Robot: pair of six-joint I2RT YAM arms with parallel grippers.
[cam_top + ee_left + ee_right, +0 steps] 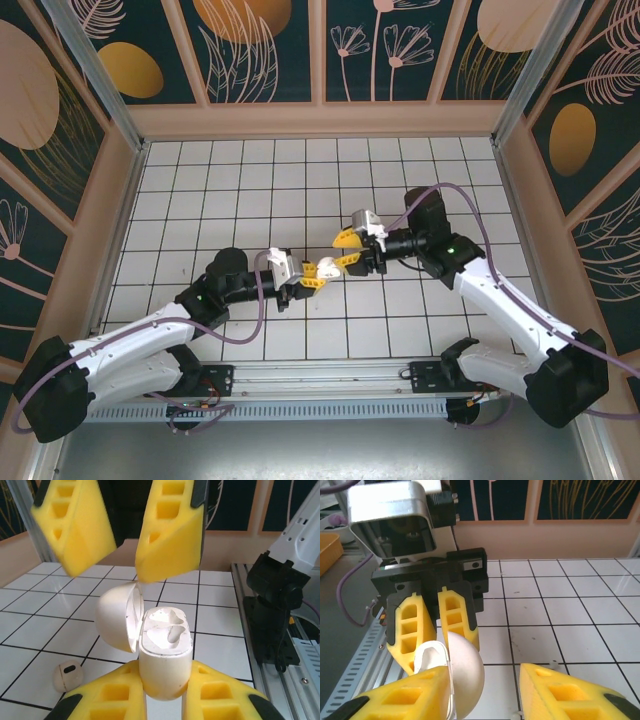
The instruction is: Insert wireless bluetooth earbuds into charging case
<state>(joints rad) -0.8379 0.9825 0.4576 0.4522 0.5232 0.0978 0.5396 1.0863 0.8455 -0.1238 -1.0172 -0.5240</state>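
My left gripper is shut on the lower body of the white charging case and holds it upright above the tiled table. The case's lid hangs open to the left, and its two moulded wells show white. My right gripper hovers open just above the case, one fingertip at the lid's upper edge. In the right wrist view the lid's dome sits between that gripper's spread fingers, close to the left one. A small pale pinkish earbud lies on the tiles below the case, to its left. From above, both grippers meet mid-table.
Two tiny whitish pieces lie on the tiles under my right gripper. The right arm's black base and the metal rail run along the table's near edge. Patterned walls enclose the white grid floor.
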